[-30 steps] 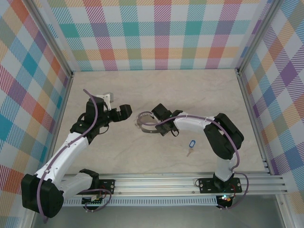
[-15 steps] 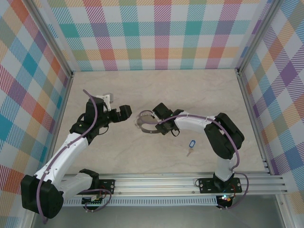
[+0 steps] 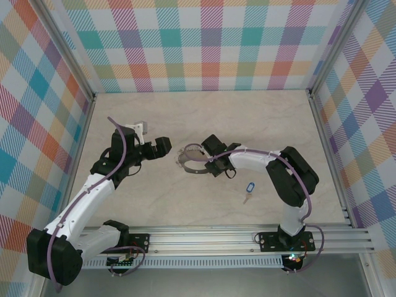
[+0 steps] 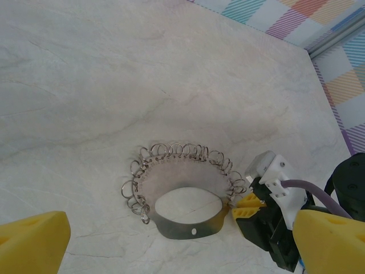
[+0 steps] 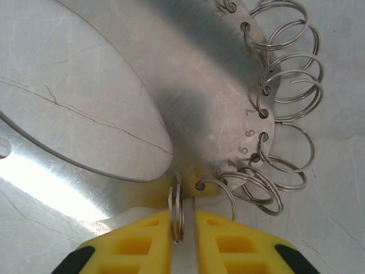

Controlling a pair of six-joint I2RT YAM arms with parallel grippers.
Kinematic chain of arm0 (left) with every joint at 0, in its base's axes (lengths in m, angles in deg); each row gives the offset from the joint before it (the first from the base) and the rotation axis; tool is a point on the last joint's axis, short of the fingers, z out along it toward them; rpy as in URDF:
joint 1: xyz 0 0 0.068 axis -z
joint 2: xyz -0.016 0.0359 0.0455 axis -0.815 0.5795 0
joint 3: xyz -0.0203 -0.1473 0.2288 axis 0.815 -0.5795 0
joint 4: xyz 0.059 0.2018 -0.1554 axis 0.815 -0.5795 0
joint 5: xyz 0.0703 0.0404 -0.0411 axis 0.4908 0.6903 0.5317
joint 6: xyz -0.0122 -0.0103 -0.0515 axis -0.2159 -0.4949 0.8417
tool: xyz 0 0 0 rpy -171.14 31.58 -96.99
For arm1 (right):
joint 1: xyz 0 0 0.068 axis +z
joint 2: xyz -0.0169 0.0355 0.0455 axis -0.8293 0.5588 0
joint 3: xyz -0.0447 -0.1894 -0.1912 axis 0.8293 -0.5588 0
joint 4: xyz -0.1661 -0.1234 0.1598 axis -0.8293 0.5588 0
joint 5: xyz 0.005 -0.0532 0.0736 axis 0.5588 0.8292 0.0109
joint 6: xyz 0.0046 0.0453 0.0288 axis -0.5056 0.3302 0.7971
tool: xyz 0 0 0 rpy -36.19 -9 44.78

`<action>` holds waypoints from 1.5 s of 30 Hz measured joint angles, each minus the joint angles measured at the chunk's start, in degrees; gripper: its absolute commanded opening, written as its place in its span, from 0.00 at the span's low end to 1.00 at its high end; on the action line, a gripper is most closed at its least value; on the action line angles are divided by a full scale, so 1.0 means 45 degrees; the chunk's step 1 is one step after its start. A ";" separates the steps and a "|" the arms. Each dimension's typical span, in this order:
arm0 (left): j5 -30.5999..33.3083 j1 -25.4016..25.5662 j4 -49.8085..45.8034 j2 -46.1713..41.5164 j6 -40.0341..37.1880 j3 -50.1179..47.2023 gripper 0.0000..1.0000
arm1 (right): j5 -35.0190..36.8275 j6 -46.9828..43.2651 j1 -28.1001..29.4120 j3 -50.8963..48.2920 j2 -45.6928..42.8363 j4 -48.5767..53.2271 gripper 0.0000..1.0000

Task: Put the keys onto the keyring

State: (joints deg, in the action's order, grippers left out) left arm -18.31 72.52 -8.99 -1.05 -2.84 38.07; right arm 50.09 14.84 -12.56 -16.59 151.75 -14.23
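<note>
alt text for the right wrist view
Close up, the right arm's yellow fingers stand slightly apart around one wire loop on the edge of a grey metal keyring, more loops hanging from numbered holes; pale marbled table beneath.

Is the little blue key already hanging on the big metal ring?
No, the blue key lies by itself on the table, apart from the keyring.

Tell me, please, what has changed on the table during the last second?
Nothing visibly moved. The right end effector is slightly open around a wire loop of the keyring, the left end effector stays open beside it, and the keys lie apart on the table, untouched.
</note>
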 measured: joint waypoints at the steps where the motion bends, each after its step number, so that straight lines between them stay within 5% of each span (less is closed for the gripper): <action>1: 0.0000 0.0000 -0.0005 0.0000 0.0000 0.0000 1.00 | 0.0005 -0.0005 0.0000 -0.0024 0.0000 -0.0005 0.15; 15: -0.0015 0.0000 0.0010 0.0000 0.0000 0.0000 1.00 | -0.0282 0.0044 -0.0083 -0.0029 0.0019 -0.0058 0.19; 26: -0.0141 0.0000 0.0301 -0.0272 0.0005 -0.0092 1.00 | -0.0432 0.0301 -0.0257 0.0039 0.0146 -0.0335 0.01; 31: 0.0092 0.0000 0.0427 -0.0947 0.0053 -0.0146 1.00 | -0.0758 0.0374 -0.0442 0.0044 0.0053 -0.0379 0.00; 42: 0.1452 0.0000 0.0053 -0.0719 0.0612 0.0617 1.00 | -0.4099 0.0325 -0.1579 -0.1219 -0.3725 -0.1715 0.00; 45: 0.1535 0.0000 -0.0549 -0.0112 0.0850 0.1603 0.92 | -0.5348 0.0374 -0.1972 -0.1676 -0.4770 -0.2370 0.00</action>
State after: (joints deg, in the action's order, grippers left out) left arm -11.40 72.52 -11.46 -1.55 0.98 45.28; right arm 26.03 16.53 -21.44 -24.13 130.28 -24.90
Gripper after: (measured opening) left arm 0.975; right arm 0.067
